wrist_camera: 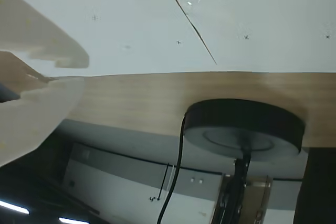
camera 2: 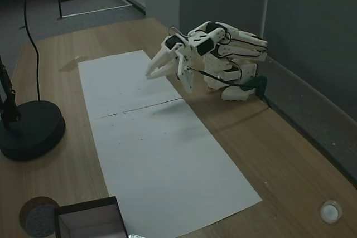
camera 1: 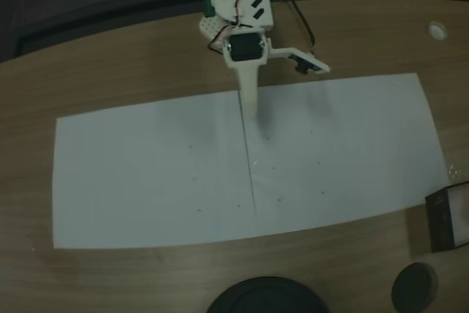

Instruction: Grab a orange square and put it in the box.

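Over the white paper on the wooden table, I am hanging my gripper with my two fingers closed and nothing between them. In one fixed view, my fingers are pointing down along the seam where two sheets meet, and my wrist camera is sticking out to the right. In the other fixed view, I am curling up low near the wall, with my gripper above the far end of the paper.

Only the fixed views are showing the box, sitting at the paper's edge, well apart from me, with a dark round hole in the table just beside it. My wrist view is showing a big black disc at the table's edge, with a cable hanging down. I cannot see the orange square anywhere.
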`<control>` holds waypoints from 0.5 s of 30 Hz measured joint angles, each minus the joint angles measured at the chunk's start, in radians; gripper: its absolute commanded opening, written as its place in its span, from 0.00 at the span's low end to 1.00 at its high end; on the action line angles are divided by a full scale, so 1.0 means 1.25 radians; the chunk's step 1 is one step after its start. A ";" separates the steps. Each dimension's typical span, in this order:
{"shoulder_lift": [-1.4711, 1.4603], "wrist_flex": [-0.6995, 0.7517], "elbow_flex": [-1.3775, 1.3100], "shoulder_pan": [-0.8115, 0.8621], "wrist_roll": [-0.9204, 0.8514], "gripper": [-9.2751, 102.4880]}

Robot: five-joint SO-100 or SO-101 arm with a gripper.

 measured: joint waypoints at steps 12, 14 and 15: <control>0.000 0.336 -0.017 -0.007 0.000 0.08; 0.000 0.399 -0.033 -0.010 0.000 0.08; 0.000 0.420 -0.038 -0.010 0.000 0.08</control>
